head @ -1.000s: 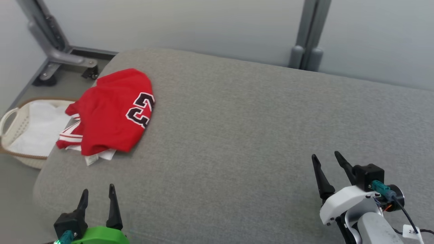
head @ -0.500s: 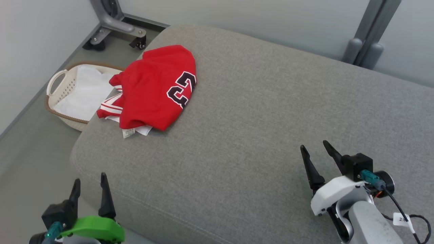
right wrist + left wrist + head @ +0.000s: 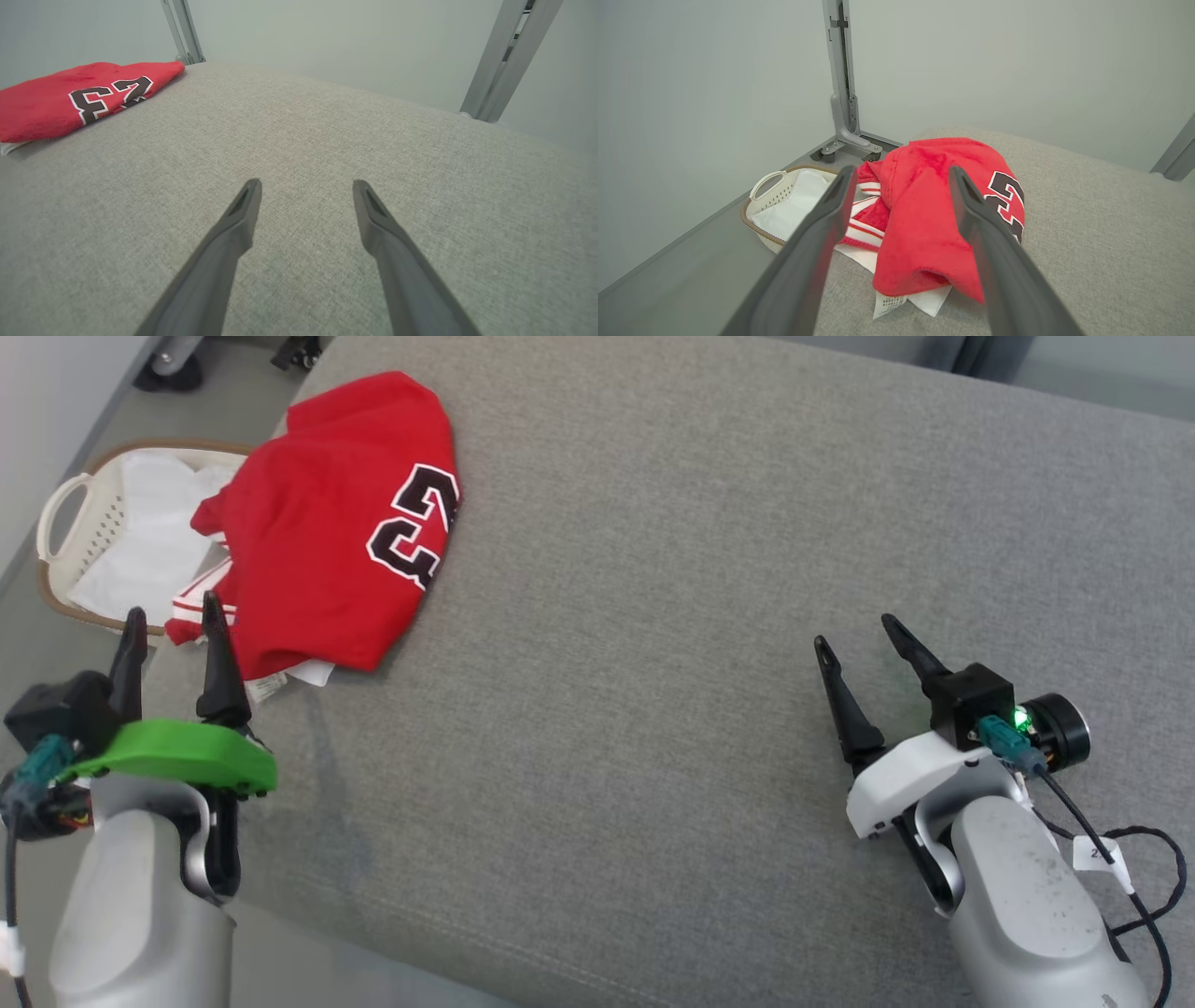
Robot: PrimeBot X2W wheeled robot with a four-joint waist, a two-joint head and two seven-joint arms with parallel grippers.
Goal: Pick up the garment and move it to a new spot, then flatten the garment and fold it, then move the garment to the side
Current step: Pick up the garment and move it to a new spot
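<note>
Leftward and downward the head camera has swung, so the whole scene sits differently, but the left hand (image 3: 174,607) has truly moved too: half a second ago it hung well short of the garment (image 3: 317,551), and now its fingertips stand just beside the shirt's near left corner. Its two dark fingers are spread wide with nothing between them. In the left wrist view they frame the crumpled cloth from the near side, with no cloth caught in the gap.

The garment, a red jersey, lies bunched in a rounded heap at the far left corner of the grey fabric cushion (image 3: 672,616). Black-and-white "23" lettering (image 3: 415,527) faces up on its right flank. Red-and-white striped trim (image 3: 201,611) shows at its left edge. A white sleeve (image 3: 313,672) and a small white label (image 3: 266,686) poke out from under its near edge.

Beyond the cushion's left edge, on the floor (image 3: 668,289), sits a cream laundry basket (image 3: 65,513) with a brown rim, holding white cloth (image 3: 140,541). The left wrist view shows a grey wheeled stand (image 3: 845,140) behind it, against the pale wall (image 3: 691,93).

The right hand (image 3: 853,629) hovers over the bare cushion at the right, well apart from the jersey. Its fingers are spread just as wide and hold nothing. A small green light (image 3: 1020,719) glows on its wrist.
</note>
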